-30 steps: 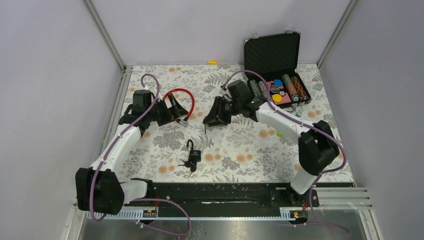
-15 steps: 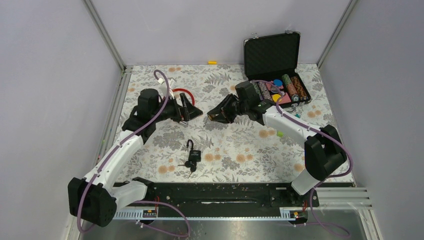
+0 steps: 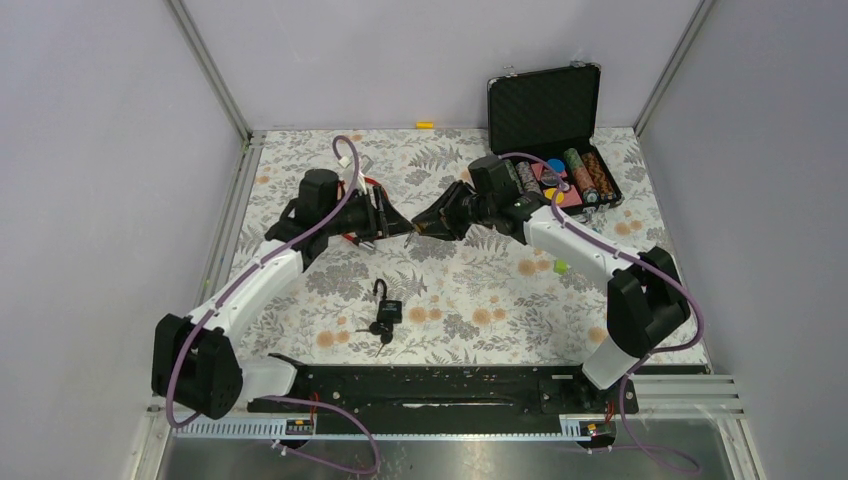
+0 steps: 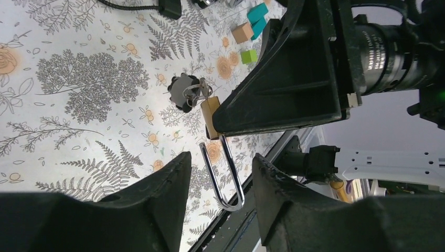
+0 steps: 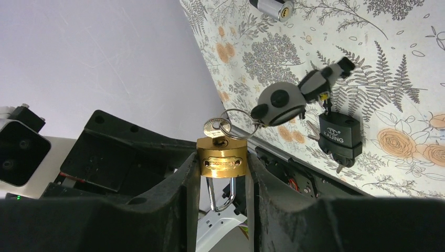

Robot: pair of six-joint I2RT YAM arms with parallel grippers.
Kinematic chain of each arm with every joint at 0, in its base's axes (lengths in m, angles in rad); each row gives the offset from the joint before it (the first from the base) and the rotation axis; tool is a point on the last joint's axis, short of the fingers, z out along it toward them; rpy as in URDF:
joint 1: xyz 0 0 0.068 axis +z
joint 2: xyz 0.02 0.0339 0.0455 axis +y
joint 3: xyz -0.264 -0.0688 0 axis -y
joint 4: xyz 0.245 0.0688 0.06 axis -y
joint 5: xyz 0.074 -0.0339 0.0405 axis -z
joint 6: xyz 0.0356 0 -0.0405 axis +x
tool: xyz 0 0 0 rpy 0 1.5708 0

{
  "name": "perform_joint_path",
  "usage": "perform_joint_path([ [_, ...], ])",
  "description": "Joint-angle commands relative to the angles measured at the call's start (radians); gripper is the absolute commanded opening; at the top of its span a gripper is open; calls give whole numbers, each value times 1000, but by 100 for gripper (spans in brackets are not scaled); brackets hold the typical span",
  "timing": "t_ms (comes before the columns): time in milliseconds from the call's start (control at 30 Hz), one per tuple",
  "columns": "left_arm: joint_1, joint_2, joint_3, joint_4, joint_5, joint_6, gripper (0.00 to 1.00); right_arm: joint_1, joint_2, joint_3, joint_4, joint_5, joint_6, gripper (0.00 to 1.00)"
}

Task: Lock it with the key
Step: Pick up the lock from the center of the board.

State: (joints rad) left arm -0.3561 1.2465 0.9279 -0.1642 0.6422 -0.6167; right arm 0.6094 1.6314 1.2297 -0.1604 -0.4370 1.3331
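Top view, arms: the left gripper [image 3: 392, 226] and right gripper [image 3: 428, 224] are facing each other tip to tip above the table [image 3: 480, 300], raised so both can work on one thing. What is sitting between them is too small to tell here.
Top view, bystanders: a black lock [image 3: 389, 310] is lying near the front edge with its own keys. An open case [image 3: 545, 110] is standing at the far right. Both are well apart from the grippers.
Left wrist, task's thing: the brass lock [image 4: 210, 113] is sticking out of the right gripper's dark jaws. Its key [image 4: 203, 92] and fob [image 4: 181, 89] are at one end, and its shackle [image 4: 231, 178] is pointing toward this camera.
Left wrist, left claw: its fingers [image 4: 157, 199] are standing about half apart, one on each side of the shackle with a gap on both sides. It is gripping nothing yet.
Left wrist, why: the shackle is probably being offered this way so the left claw can press it home.
Right wrist, right claw: it is clamping the brass body by its two sides, partly closed and holding it off the table.
Right wrist, why: the side grip is leaving the key seated in the keyhole, with the fob dangling clear and within reach for turning.
Shackle state: one leg is looking free of the body, so it is likely unlocked, but I cannot tell for sure.
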Motion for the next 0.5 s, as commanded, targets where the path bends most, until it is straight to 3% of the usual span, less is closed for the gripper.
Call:
perform_joint_path([
  [0, -16, 50, 102, -39, 43, 40, 44, -5, 9, 83, -38, 8, -53, 9],
  [300, -29, 138, 166, -100, 100, 44, 23, -5, 33, 106, -84, 42, -92, 9],
  [467, -33, 174, 191, -154, 115, 61, 19, -5, 48, 123, -92, 53, -89, 9],
])
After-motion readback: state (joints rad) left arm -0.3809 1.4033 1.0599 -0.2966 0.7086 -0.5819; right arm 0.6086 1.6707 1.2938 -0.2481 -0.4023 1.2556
